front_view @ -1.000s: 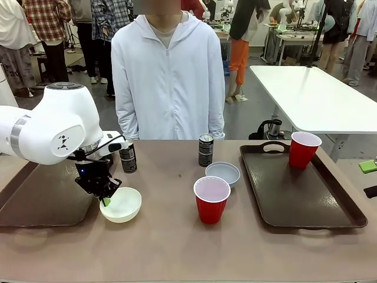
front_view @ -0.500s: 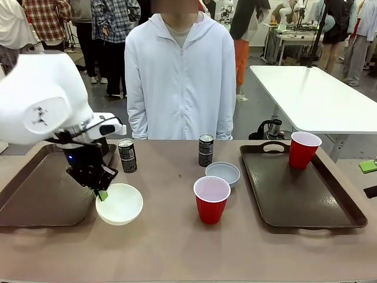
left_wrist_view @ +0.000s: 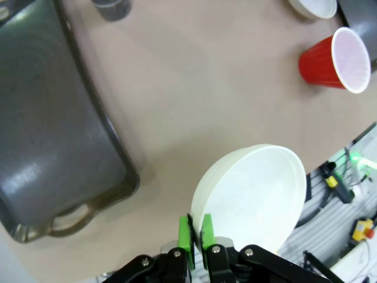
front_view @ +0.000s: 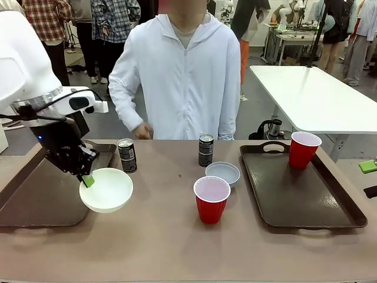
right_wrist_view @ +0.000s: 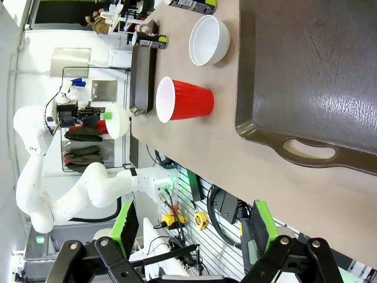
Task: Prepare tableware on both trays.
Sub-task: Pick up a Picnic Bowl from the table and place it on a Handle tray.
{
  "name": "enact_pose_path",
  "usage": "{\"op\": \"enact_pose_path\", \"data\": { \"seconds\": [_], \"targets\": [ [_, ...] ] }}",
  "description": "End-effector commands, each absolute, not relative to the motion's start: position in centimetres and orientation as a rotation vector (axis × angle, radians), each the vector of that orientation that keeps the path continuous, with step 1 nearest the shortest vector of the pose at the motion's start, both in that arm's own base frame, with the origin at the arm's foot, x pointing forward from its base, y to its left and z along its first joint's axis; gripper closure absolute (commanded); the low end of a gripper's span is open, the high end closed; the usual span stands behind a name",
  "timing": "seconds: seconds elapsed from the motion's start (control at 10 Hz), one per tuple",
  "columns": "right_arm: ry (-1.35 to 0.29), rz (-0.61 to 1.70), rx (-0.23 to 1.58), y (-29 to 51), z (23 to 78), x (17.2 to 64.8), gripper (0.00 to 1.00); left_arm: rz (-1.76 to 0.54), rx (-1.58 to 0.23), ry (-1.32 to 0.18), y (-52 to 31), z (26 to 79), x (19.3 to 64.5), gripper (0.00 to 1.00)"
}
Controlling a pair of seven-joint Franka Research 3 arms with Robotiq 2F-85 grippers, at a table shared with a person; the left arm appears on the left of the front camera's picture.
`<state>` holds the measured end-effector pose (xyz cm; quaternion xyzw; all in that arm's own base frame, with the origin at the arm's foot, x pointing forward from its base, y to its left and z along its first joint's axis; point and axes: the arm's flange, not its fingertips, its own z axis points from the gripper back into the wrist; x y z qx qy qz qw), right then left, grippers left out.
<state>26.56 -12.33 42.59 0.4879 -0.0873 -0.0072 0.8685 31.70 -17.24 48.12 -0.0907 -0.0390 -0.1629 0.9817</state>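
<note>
Beyond the jaws of my left gripper (front_view: 87,180), across the brown table (front_view: 171,253), I see a person (front_view: 179,76) in a white zip hoodie, and well off to the jaws' right a long white table (front_view: 318,97) with what looks like a black kettle (front_view: 268,128) beside it.

We see left tray (front_view: 35,200) cut off at pic's left edge, partly behind left arm (front_view: 23,59), person's hand (front_view: 141,131) blurred, can (left_wrist_view: 112,7) fully in frame.

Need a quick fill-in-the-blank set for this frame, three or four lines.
Jaws of the left gripper pinch the cream-white bowl by its ___.
The right tray holds one red ___.
The grey-blue bowl sits on the ___.
Jaws of the right gripper stand ___.
Missing: rim; cup; table; open.
</note>
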Motion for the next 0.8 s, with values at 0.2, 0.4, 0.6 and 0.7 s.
{"op": "enact_pose_path", "data": {
  "seconds": [0.2,0.4,0.6,0.7],
  "targets": [
    [-0.19,-0.015,1.036,-12.3,42.6,26.7,0.0,-0.246,-0.265,-0.095,-9.7,48.6,36.9,0.9],
    [-0.19,-0.015,1.036,-12.3,42.6,26.7,0.0,-0.167,-0.259,-0.125,-4.7,48.9,38.9,0.9],
    [-0.19,-0.015,1.036,-12.3,42.6,26.7,0.0,-0.1,-0.242,-0.142,-0.7,48.7,40.0,0.9],
    [-0.19,-0.015,1.036,-12.3,42.6,26.7,0.0,-0.07,-0.218,-0.144,0.9,48.5,40.5,0.9]
  ]
}}
